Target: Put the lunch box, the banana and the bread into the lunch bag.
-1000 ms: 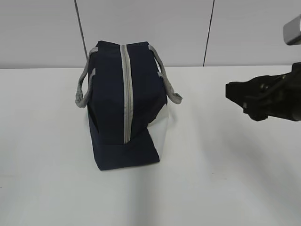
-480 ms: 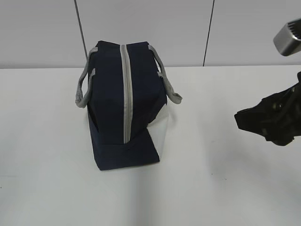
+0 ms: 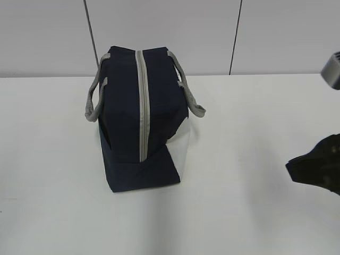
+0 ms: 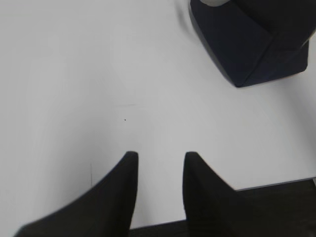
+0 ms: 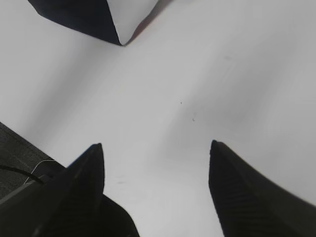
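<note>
The navy lunch bag (image 3: 159, 111) stands on the white table, left of centre, with its grey zipper strip (image 3: 141, 106) running over the top and looking closed. A corner of the lunch bag (image 4: 252, 44) shows at the top right of the left wrist view, and the lunch bag (image 5: 79, 15) also shows at the top left of the right wrist view. My left gripper (image 4: 161, 155) is open over bare table, holding nothing. My right gripper (image 3: 297, 169) hangs low at the right edge, far from the bag; my right gripper (image 5: 156, 145) is wide open and empty. The lunch box, banana and bread are out of view.
Grey webbing handles (image 3: 93, 103) droop on both sides of the bag. The table's near edge (image 4: 276, 185) lies just below my left gripper, and another edge with dark floor and a thin cable (image 5: 19, 170) is beside my right gripper. A panelled wall (image 3: 212, 32) stands behind.
My right gripper has dropped and drawn back to the right, away from the bag, until only part of it shows at the frame's edge. The bag has not moved.
</note>
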You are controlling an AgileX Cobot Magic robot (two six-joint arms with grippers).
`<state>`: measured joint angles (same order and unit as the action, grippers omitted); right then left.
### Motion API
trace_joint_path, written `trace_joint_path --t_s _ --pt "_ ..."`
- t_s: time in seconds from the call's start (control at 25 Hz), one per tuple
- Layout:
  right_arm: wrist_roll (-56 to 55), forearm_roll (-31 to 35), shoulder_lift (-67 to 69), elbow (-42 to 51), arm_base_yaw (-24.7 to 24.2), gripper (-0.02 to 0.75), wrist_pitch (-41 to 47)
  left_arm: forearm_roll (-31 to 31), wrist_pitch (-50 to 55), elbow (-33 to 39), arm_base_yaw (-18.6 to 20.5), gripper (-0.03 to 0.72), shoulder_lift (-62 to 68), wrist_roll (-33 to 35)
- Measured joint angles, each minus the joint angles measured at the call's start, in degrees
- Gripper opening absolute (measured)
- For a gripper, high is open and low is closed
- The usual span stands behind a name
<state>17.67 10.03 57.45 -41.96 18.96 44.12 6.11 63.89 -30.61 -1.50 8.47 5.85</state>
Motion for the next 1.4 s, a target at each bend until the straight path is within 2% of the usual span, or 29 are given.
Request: trace_joint_path --t_s 0.12,0.32,0.44,0.6,0.72,0.88,1.2,1.4 --pt "-2.02 0.00 -3.63 0.00 -3.26 0.491 3.12 0.00 0.00 0.00 0.00 0.239 0.00 0.00" --pt "-2.91 -1.66 -10.84 0.00 -11.82 0.491 9.67 0.00 0.00 0.00 0.00 0.238 0.00 0.00" --pt "-3.02 -3.05 -15.45 0.00 -14.52 0.491 15.34 0.00 0.00 0.00 0.00 0.238 0.00 0.00" --pt "-3.02 -3.92 -22.43 0.00 -15.92 0.491 22.55 0.00 0.00 0.00 0.00 0.237 0.00 0.00" --pt "-3.26 -4.01 -28.19 0.00 -16.45 0.491 24.47 0.00 0.00 0.00 0.00 0.236 0.00 0.00" --pt "-4.15 -5.18 -35.40 0.55 -16.45 0.491 24.95 0.00 0.00 0.00 0.00 0.236 0.00 0.00" --pt "-6.91 -6.59 -47.79 10.79 -16.73 0.491 26.25 0.00 -0.05 0.00 0.00 0.236 0.00 0.00" --pt "-7.03 -8.12 -51.39 11.66 -17.80 0.491 24.47 0.00 -0.05 0.06 0.00 0.236 0.00 0.00"
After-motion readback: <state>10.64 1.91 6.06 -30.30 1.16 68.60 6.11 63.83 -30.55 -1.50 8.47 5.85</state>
